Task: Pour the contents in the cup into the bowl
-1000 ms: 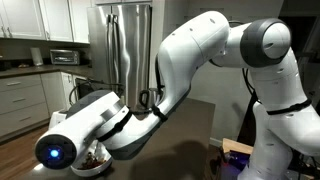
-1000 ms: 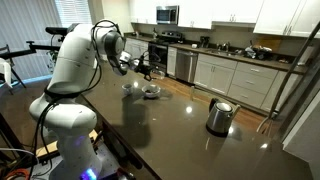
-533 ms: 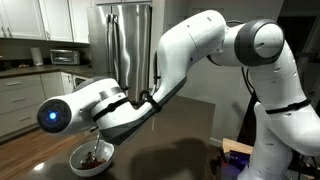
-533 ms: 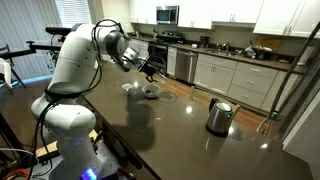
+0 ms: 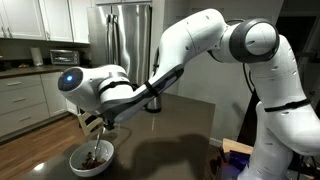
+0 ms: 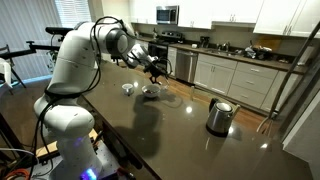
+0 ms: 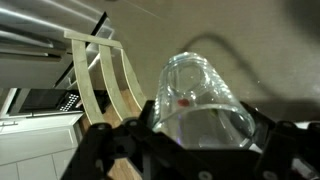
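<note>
Clearly, the biggest thing is the white robot arm (image 6: 75,60), which bends over the dark bench (image 6: 185,135) in both exterior views. On this bench, well apart from the arm, stands a shiny steel kettle (image 6: 219,116); it has no part in the task.

Next comes the bowl (image 5: 85,169), white and wide, which rests on the bench just under the end effector (image 6: 155,68). The end effector hangs above it and does not touch it. So the bowl lies downward from the end effector, and this is the relation that matters for pouring.

The end effector is closed on the cup (image 7: 200,100). In the wrist view the clear glass sits between the two dark jaws, which press on its sides. Its long axis runs away from the camera. Behind it I see a wooden chair back (image 7: 100,80) and kitchen cabinets, not just the bench, so I judge that the cup is strongly tipped and not upright. The lower end is the mouth, towards the bowl.

Smallest are the contents (image 5: 95,157): dark brown bits that lie inside the bowl. The glass looks almost empty, so I think the pouring is nearly complete.
</note>
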